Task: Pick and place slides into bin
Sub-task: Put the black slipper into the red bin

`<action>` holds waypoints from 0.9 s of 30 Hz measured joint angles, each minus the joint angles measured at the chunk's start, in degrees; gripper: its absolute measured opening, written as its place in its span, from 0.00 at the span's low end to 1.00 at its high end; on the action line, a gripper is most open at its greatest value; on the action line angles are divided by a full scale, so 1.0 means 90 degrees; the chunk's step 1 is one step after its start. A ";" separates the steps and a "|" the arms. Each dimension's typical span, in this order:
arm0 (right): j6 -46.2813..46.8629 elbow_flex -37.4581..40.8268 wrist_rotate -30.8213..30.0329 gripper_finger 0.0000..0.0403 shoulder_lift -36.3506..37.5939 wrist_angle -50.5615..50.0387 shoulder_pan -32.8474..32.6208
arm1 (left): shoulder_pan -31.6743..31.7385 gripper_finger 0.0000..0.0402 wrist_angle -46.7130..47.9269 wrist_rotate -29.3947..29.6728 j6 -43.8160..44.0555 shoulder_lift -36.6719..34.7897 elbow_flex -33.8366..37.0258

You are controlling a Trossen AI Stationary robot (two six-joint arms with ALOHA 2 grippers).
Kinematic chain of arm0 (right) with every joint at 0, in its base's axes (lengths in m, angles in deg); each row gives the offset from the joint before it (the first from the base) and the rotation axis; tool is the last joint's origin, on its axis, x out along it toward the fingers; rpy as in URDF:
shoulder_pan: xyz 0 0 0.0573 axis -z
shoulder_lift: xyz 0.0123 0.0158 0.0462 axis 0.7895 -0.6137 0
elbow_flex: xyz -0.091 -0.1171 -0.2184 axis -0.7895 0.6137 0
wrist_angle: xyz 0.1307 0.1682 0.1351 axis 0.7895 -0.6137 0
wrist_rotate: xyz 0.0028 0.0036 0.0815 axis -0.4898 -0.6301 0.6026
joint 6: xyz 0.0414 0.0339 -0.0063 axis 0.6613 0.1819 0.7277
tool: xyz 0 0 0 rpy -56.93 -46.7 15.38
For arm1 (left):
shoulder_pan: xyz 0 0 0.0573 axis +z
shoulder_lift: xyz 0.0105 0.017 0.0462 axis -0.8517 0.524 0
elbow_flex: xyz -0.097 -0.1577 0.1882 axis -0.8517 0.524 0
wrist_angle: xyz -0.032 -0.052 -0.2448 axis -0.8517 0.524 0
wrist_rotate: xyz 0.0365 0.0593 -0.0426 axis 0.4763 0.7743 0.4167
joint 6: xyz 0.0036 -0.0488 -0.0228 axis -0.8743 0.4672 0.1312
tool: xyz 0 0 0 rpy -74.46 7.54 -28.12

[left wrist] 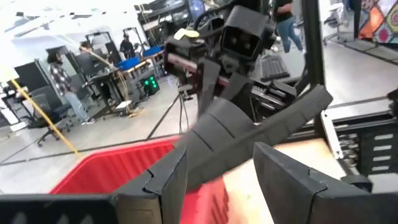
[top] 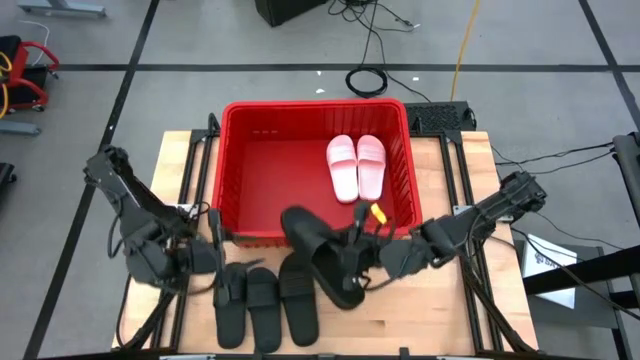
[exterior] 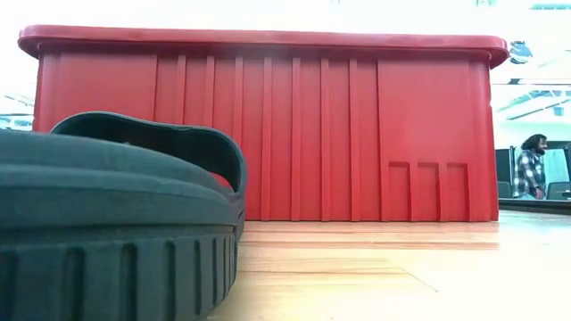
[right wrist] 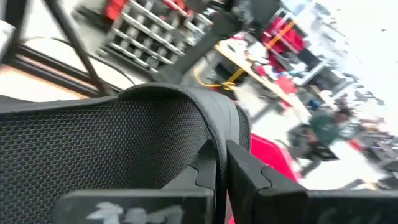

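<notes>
The red bin [top: 255, 165] stands at the table's far middle with two pale pink slides [top: 356, 165] lying in its right part. Three black slides [top: 263, 305] lie side by side, soles down, on the wood near the front edge; one fills the low view's left [exterior: 107, 223]. A fourth black slide [top: 318, 255] hangs above the bin's near rim, with my right gripper [top: 362, 258] shut on it. My left gripper [top: 212, 262] stands open to the left of the bin's near corner, with nothing between its fingers [left wrist: 168, 186]. My right gripper pinches the black slide's wide strap [right wrist: 214, 134] between its two fingers, close to where the strap meets the sole's side. The fingers come roughly level from the table's right. The slide is lifted clear of the table and tilted on its edge, its far end [top: 295, 220] over the bin's near rim.
Bare wood lies at the table's front right [top: 420, 320]. The bin's left half holds nothing. Cables and a black box [top: 440, 115] lie beyond the table's far middle. People stand in the room behind [exterior: 533, 165].
</notes>
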 joint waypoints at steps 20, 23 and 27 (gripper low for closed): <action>-0.0711 0.0000 0.0043 0.03 0.0172 -0.0610 0.2045 | 0.2248 0.47 0.1269 -0.0842 -0.0237 -0.1592 -0.0002; -0.0889 0.0000 0.0043 0.03 0.0172 -0.0576 0.2260 | 0.2649 0.47 0.1440 -0.1354 -0.0235 -0.1774 -0.0002; -0.0949 0.0000 0.0046 0.03 0.0172 -0.0627 0.2509 | 0.3194 0.47 0.1514 -0.1718 -0.0287 -0.1858 -0.0007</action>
